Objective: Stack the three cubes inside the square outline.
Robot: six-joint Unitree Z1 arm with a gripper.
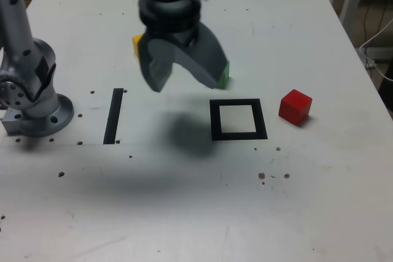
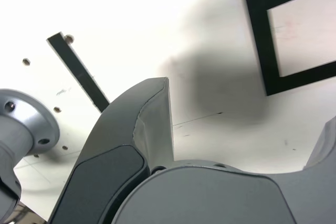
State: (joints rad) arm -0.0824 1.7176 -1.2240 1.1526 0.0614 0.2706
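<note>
at the exterior view's far left the arm's grey base (image 1: 37,111) is bolted to the white table (image 1: 184,213); the wrist view catches its flange too (image 2: 23,124). just right of the base lies a single straight black strip (image 1: 113,116), running near to far, also seen in the wrist view (image 2: 79,72). further right and farther back, the yellow cube (image 1: 136,45) peeks out from behind the gripper, mostly hidden by it. the gripper (image 1: 187,78) hangs above the table at centre, its jaws spread wide apart with nothing between them; the wrist view confirms the gap, with only bare table and shadow showing between the jaws (image 2: 241,129). its dark shadow (image 1: 187,133) falls on the table just left of the square outline. the green cube (image 1: 225,75) shows as a thin sliver behind the gripper's right jaw, just beyond the outline's far edge. the square outline (image 1: 238,134) sits right of centre, its white middle holding no cube. well to its right, apart from it, the red cube (image 1: 295,107) rests on the table, turned at a slight angle.
</note>
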